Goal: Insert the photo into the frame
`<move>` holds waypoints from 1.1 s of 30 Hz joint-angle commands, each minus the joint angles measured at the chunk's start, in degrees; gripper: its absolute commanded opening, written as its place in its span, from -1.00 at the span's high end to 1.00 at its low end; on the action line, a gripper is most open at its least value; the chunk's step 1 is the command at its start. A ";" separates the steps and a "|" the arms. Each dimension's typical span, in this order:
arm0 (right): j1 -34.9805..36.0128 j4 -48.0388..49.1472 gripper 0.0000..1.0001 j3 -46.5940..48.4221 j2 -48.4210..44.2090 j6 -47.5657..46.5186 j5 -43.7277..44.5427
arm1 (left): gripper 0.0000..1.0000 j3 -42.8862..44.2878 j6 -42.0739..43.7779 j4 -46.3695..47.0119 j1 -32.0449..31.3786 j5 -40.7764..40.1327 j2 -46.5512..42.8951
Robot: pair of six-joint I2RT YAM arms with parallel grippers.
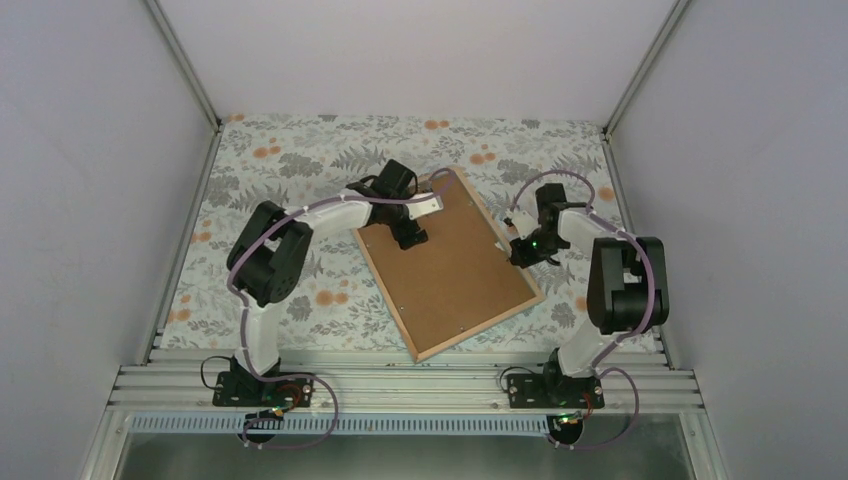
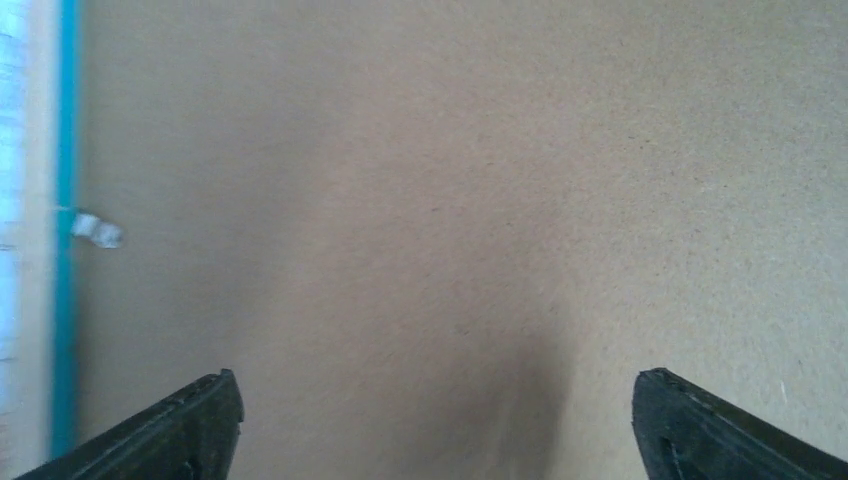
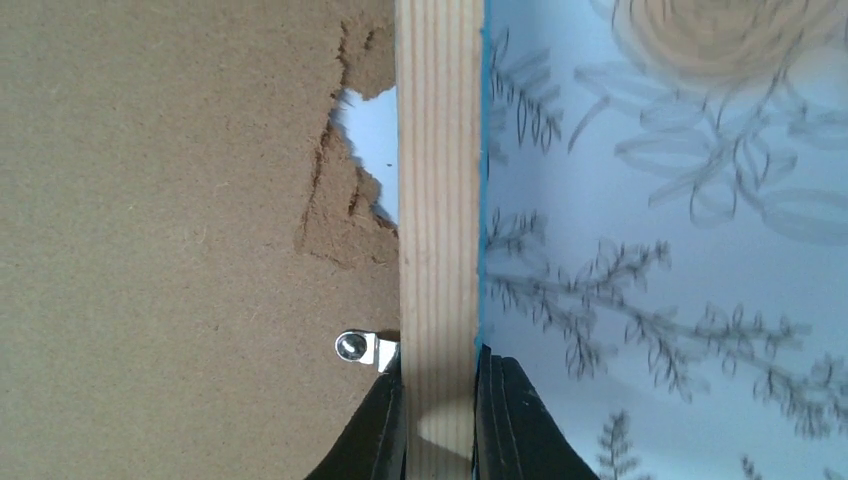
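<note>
**Operator:** Status of the assembly, largest item first?

**Technician:** The counter (image 1: 300,150) carries the frame (image 3: 438,200), which lies face down and skewed, pale wood rail up, with a teal edge showing. The brown backing board (image 1: 450,265) sits inside it and covers the opening.

**Operator:** Location of the photo?

**Technician:** Not visible in any view. A pale sheet shows through a torn gap (image 3: 368,150) in the board beside the right rail. Whether that is the photo's white back cannot be determined.

**Operator:** Tool states?

**Technician:** The left tool (image 2: 440,400) hangs over the board near the frame's far-left side, fingers spread wide, with nothing between them. The right tool (image 3: 440,400) is closed on the right rail, one finger on each side of the wood, next to a metal clip (image 3: 362,348).

**Operator:** Failure modes from here?

**Technician:**
1. Frame shift. The grip is narrow and on one rail only, so a pull or twist there would likely pivot the whole frame on the counter.
2. Further board damage. The board is already ragged at the tear, and prying near it could break off more.
3. Clip jam. If the clip is turned over the board, lifting the board against it would probably bend one or the other.
4. Print crease. If the photo lies beneath, pressing down with the left tool or dragging the board could buckle it.
</note>
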 commanded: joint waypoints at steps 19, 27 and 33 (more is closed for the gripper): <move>-1.17 7.56 0.15 5.71 -2.01 10.89 -21.78 | -0.95 -12.44 0.90 -3.77 -4.23 2.33 -17.79; -6.84 3.84 -0.30 7.45 -8.73 6.54 -22.87 | -0.74 -16.59 -2.50 -0.84 -13.55 3.70 -17.49; -13.42 3.20 -0.40 7.86 -8.56 7.69 -30.46 | -0.60 -15.55 -3.69 0.35 -18.85 2.60 -13.20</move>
